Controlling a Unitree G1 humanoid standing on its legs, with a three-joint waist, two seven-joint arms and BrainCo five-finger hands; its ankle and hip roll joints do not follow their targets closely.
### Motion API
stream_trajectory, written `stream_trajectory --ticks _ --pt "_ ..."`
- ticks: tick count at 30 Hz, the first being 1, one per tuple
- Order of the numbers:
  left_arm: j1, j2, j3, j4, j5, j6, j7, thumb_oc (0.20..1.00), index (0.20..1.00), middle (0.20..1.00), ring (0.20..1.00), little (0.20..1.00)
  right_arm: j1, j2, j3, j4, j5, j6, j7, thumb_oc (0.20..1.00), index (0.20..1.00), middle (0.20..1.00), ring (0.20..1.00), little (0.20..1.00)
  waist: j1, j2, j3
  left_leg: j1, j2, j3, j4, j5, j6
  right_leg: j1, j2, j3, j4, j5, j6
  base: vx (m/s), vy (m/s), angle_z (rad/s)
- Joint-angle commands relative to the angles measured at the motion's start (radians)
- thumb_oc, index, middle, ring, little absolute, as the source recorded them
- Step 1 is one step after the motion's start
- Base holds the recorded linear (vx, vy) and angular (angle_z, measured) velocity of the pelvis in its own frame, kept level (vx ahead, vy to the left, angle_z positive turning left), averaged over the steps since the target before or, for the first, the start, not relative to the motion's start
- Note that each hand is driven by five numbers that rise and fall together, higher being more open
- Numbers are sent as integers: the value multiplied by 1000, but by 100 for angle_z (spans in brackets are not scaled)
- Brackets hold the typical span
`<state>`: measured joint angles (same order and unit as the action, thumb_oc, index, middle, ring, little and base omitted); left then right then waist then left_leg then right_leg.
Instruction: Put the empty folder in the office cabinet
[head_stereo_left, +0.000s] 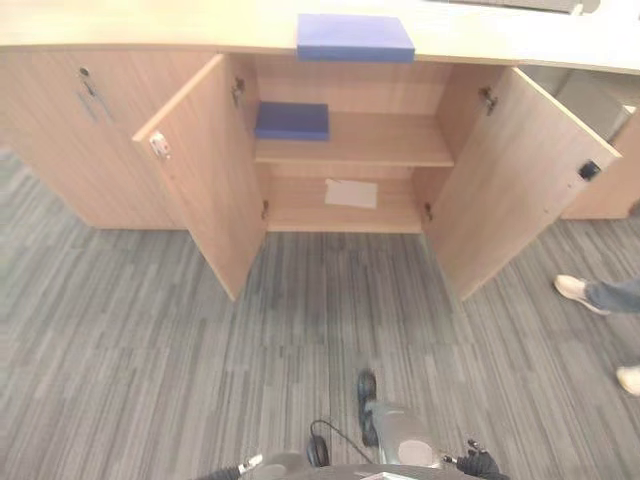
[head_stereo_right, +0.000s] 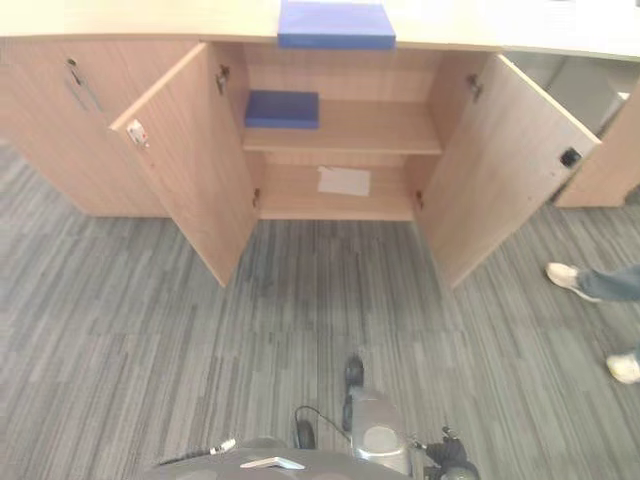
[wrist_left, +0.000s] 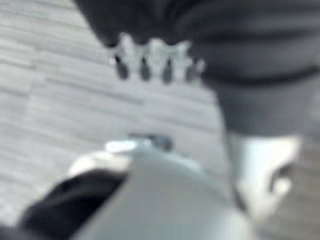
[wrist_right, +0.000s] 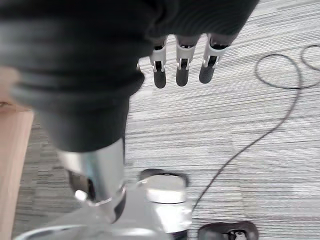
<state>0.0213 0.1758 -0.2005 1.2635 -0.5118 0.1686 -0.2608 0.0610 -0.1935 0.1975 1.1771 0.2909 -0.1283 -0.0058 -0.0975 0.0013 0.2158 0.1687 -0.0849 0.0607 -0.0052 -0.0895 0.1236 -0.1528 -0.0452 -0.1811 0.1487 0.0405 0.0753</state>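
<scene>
A blue folder (head_stereo_left: 355, 37) lies flat on the countertop above the open office cabinet (head_stereo_left: 350, 150). A second blue folder (head_stereo_left: 292, 120) rests at the left of the cabinet's upper shelf. Both cabinet doors, the left door (head_stereo_left: 205, 170) and the right door (head_stereo_left: 520, 170), stand wide open. My left hand (wrist_left: 145, 65) hangs over the carpet with relaxed fingers, holding nothing. My right hand (wrist_right: 182, 70) also hangs low over the carpet, fingers straight and empty. Both hands are far from the cabinet and the folders.
A white sheet of paper (head_stereo_left: 351, 193) lies on the cabinet's lower shelf. A closed cabinet door with a handle (head_stereo_left: 88, 90) is to the left. A person's shoes (head_stereo_left: 575, 290) stand on the grey carpet (head_stereo_left: 150, 340) at the right, beside the open right door.
</scene>
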Motion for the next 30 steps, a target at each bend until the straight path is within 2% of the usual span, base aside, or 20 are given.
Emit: stream_trajectory --ticks 1,3,5,7,9,10,11,14,15,17,18,19,20,21,22,23,25,26,27,30 --pt "-10 7 -22 1 54 -47 -20 1000 1000 1000 1000 1000 -60 -71 29 -50 -28 -42 15 1000 1000 1000 1000 1000 -13 -26 -21 165 40 26 40 -186 -75 33 -37 23 -143 81 20 320 -207 1" --pt "-8 9 -24 -11 50 -67 -14 1000 1000 1000 1000 1000 -62 -95 38 -67 -34 -28 25 1000 1000 1000 1000 1000 -2 -22 -37 128 66 27 153 -106 -112 62 -18 21 -142 43 -8 323 -246 12" --pt "-9 13 -25 -14 55 -69 -8 1000 1000 1000 1000 1000 -65 -105 46 -69 -27 -26 34 1000 1000 1000 1000 1000 10 -30 -36 61 81 24 261 -57 -124 85 -10 26 -132 15 -32 218 -220 26" --pt "-14 17 -18 -8 60 -65 1 1000 1000 1000 1000 1000 -74 -109 53 -65 -3 -36 51 1000 1000 1000 1000 1000 29 -47 -31 -19 90 23 395 -42 -128 116 -3 32 -121 -21 -55 276 -268 -19" --pt "-18 16 -12 -5 53 -66 9 1000 1000 1000 1000 1000 -77 -112 58 -74 -9 -32 62 1000 1000 1000 1000 1000 31 -52 -34 -44 101 39 457 -36 -133 122 3 26 -110 -43 -68 219 -198 -21" --pt "-21 16 -9 -7 42 -69 16 1000 1000 1000 1000 1000 -78 -115 61 -81 -20 -28 69 1000 1000 1000 1000 1000 32 -57 -34 -75 118 57 532 -17 -140 128 6 19 -101 -61 -83 120 -120 -6" --pt "-21 16 -9 -7 42 -69 16 1000 1000 1000 1000 1000 -78 -115 61 -81 -20 -28 69 1000 1000 1000 1000 1000 32 -57 -34 -75 118 57 532 -17 -140 128 6 19 -101 -61 -83 103 -120 -17" --pt "-29 14 -10 -15 39 -59 28 1000 1000 1000 1000 1000 -82 -117 66 -83 -16 -37 70 1000 1000 1000 1000 1000 37 -60 -27 -131 139 68 649 -9 -143 141 10 9 -93 -79 -102 96 -121 -13" --pt "-37 11 -9 -15 38 -51 40 1000 1000 1000 1000 1000 -88 -117 77 -91 -6 -42 60 1000 1000 1000 1000 1000 52 -65 -16 -212 131 61 718 -13 -134 164 11 4 -92 -90 -112 145 -122 8" --pt "-40 8 3 -11 53 -49 53 1000 1000 1000 1000 1000 -98 -114 91 -112 12 -49 64 1000 1000 1000 1000 1000 74 -70 1 -252 114 71 626 -51 -109 195 2 5 -99 -99 -100 183 -78 19" --pt "-40 8 3 -11 53 -49 53 1000 1000 1000 1000 1000 -98 -114 91 -112 12 -49 64 1000 1000 1000 1000 1000 74 -70 1 -252 114 71 626 -51 -109 195 2 5 -99 -99 -100 153 31 4" --pt "-35 10 7 -11 59 -52 56 1000 1000 1000 1000 1000 -103 -114 100 -124 3 -51 68 1000 1000 1000 1000 1000 79 -68 4 -241 102 73 535 -64 -101 203 1 8 -101 -103 -91 83 29 -4" --pt "-35 10 7 -11 59 -52 56 1000 1000 1000 1000 1000 -103 -114 100 -124 3 -51 68 1000 1000 1000 1000 1000 79 -68 4 -241 102 73 535 -64 -101 203 1 8 -101 -103 -91 196 95 -22" --pt "-29 12 8 -12 65 -58 54 1000 1000 1000 1000 1000 -109 -116 113 -131 -14 -61 77 1000 1000 1000 1000 1000 86 -60 9 -231 91 73 383 -50 -106 222 7 20 -107 -110 -80 112 66 -18" --pt "-29 12 8 -12 65 -58 54 1000 1000 1000 1000 1000 -109 -116 113 -131 -14 -61 77 1000 1000 1000 1000 1000 86 -60 9 -231 91 73 383 -50 -106 222 7 20 -107 -110 -80 288 153 -19" --pt "-26 15 1 -15 76 -60 55 1000 1000 1000 1000 1000 -110 -116 128 -139 -34 -88 81 1000 1000 1000 1000 1000 93 -47 12 -249 92 88 202 -3 -131 260 19 35 -130 -119 -65 176 87 -1" --pt "-26 15 1 -15 76 -60 55 1000 1000 1000 1000 1000 -110 -116 128 -139 -34 -88 81 1000 1000 1000 1000 1000 93 -47 12 -249 92 88 202 -3 -131 260 19 35 -130 -119 -65 177 82 3" --pt "-21 14 -8 -18 94 -59 60 1000 1000 1000 1000 1000 -109 -119 148 -150 -61 -107 80 1000 1000 1000 1000 1000 102 -32 13 -272 106 102 92 76 -156 303 35 51 -160 -129 -61 437 198 11" --pt "-8 8 -14 -19 83 -70 71 1000 1000 1000 1000 1000 -114 -119 174 -151 -100 -122 99 1000 1000 1000 1000 1000 120 -17 15 -310 119 77 31 154 -171 348 46 89 -179 -141 -61 511 255 14" --pt "-1 7 -10 -29 81 -63 81 1000 1000 1000 1000 1000 -130 -111 207 -161 -194 -113 111 1000 1000 1000 1000 1000 135 -16 6 -314 110 89 18 151 -152 387 26 113 -191 -158 -42 293 233 -72"
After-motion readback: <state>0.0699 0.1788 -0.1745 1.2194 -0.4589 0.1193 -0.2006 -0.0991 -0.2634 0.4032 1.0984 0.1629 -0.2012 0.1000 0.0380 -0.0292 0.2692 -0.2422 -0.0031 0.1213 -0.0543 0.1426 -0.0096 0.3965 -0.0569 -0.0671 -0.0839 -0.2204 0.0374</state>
